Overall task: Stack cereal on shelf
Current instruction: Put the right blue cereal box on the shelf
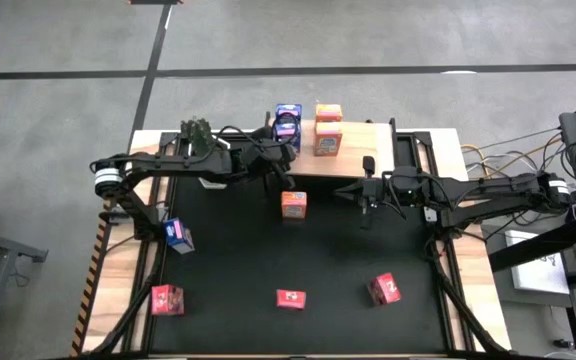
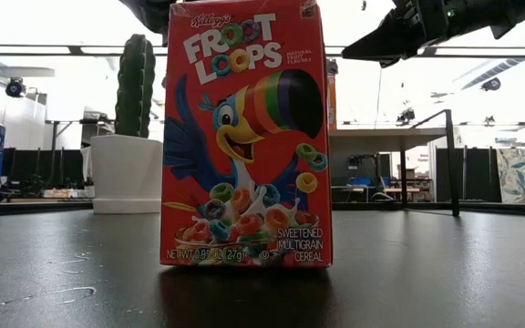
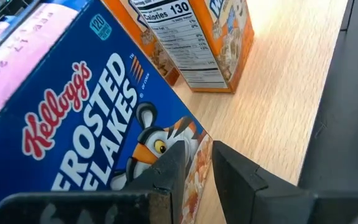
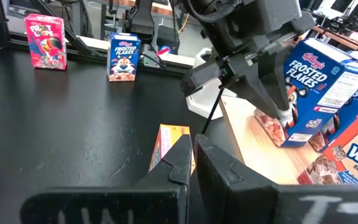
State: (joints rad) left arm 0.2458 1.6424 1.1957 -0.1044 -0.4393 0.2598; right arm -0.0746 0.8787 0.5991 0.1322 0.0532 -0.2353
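Note:
My left gripper (image 1: 276, 142) is shut in front of a blue Frosted Flakes cereal box (image 1: 288, 122) at the left end of the wooden shelf (image 1: 368, 135). Two orange boxes (image 1: 328, 128) stand on the shelf just right of it. On the black mat stand another orange box (image 1: 294, 205), a blue box (image 1: 178, 235) and three red boxes (image 1: 290, 298). My right gripper (image 1: 342, 192) hovers shut over the mat in front of the shelf, pointing toward the table's left, holding nothing. My left gripper is at the blue box's lower end near a corner (image 3: 199, 163), with nothing between its two fingers (image 4: 272, 109). The fingers come slanting down from the table's left. The box stands upright on the shelf board.
A cactus in a white pot (image 2: 128, 137) stands at the far left, under my left arm. The nearest red box (image 2: 244, 137) fills the low view. The shelf's right half (image 3: 272, 93) is bare wood. Cables and equipment lie beyond the table's right edge.

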